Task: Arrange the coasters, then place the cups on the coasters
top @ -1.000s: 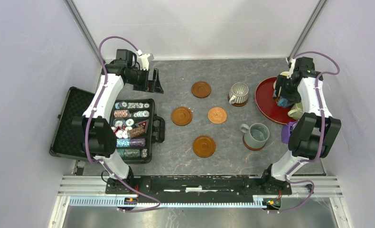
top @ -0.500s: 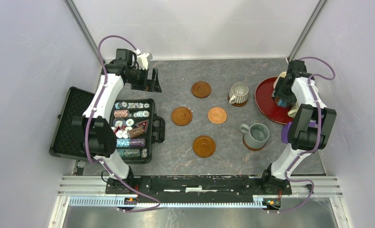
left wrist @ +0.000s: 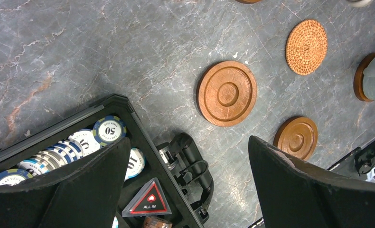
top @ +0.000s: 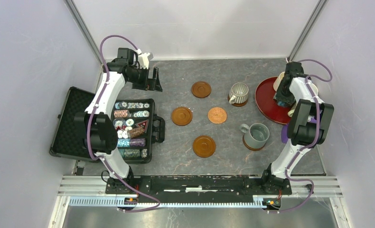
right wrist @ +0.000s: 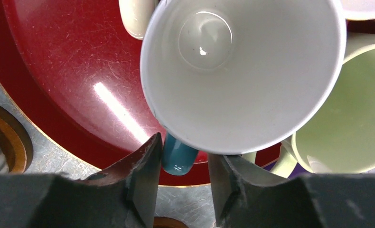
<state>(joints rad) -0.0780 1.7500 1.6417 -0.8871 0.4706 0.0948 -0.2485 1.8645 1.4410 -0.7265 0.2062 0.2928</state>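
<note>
- Underneath, veined grey stone-look table (top: 176, 80), pale walls (top: 200, 28) around.
- Glossy red tray (right wrist: 57, 71); woven coaster (left wrist: 306, 46).
- Left pincer (left wrist: 188, 140) wide, empty.
- Right pincer (right wrist: 183, 152) half-closed astride blue handle (right wrist: 178, 160) of cup (right wrist: 242, 71).

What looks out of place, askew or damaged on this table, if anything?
Nothing is visibly spilled or broken. Two things stand out: the open black case of poker chips at the left side has no link to the tableware, and one woven orange round coaster differs from the glossy brown ringed coasters around it.
</note>
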